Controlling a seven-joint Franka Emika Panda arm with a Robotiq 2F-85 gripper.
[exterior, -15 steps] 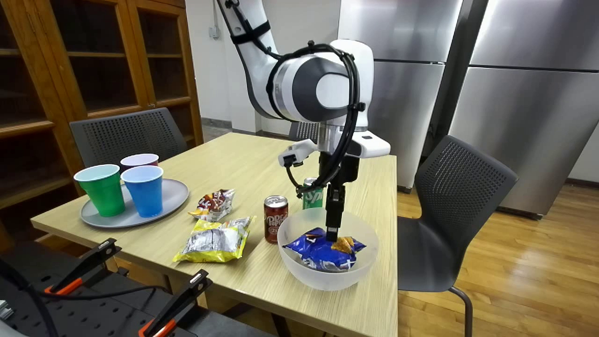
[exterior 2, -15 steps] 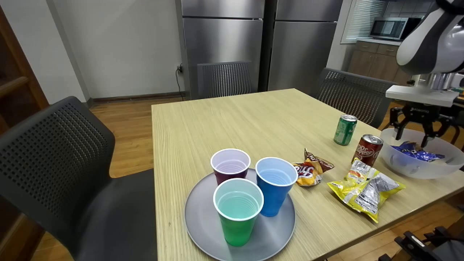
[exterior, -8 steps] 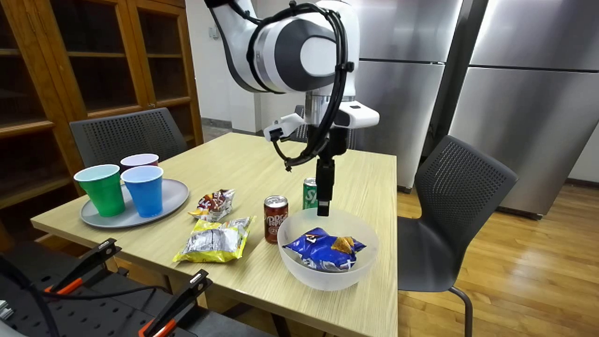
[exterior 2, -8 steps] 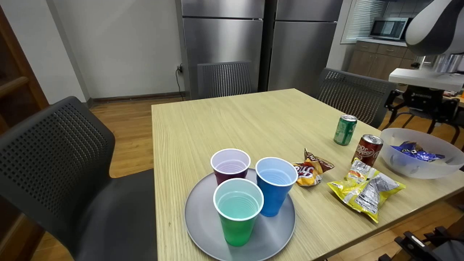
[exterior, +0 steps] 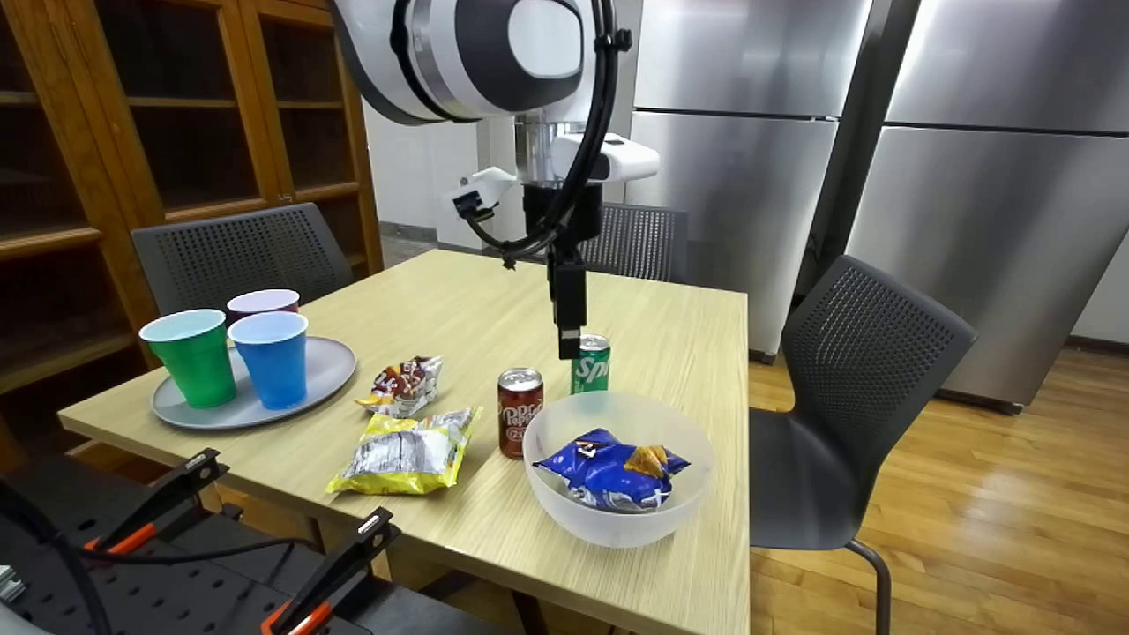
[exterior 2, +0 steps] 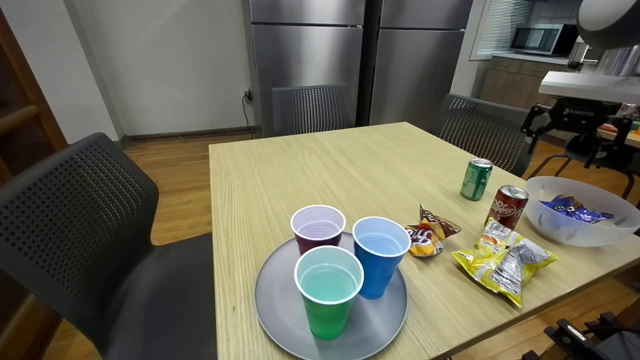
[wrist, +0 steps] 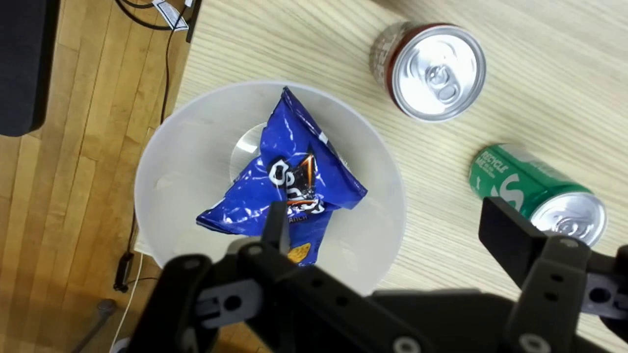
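Note:
My gripper (wrist: 390, 229) is open and empty, its fingers wide apart in the wrist view. It hangs above the table in both exterior views (exterior: 569, 342) (exterior 2: 562, 150), touching nothing. A frosted bowl (wrist: 176, 196) stands below it at the table's corner and also shows in an exterior view (exterior: 617, 529). A blue chip bag (wrist: 304, 176) lies inside the bowl. A green Sprite can (wrist: 530, 176) stands near one finger in the wrist view; it is partly hidden behind the fingertip in an exterior view (exterior: 591, 366). A dark red Dr Pepper can (wrist: 431, 73) stands beside the bowl.
A yellow chip bag (exterior: 406, 454) and a small brown-orange snack bag (exterior: 404, 388) lie on the table (exterior 2: 300, 165). A grey plate (exterior 2: 280, 320) holds green (exterior 2: 327, 310), blue (exterior 2: 377, 270) and dark purple (exterior 2: 310, 242) cups. Chairs (exterior: 864, 370) surround the table.
The gripper has risen up out of the bowl and moved away, leaving the blue bag in the bowl. In an exterior view it has shifted left, toward the Sprite can. The other objects are unmoved.

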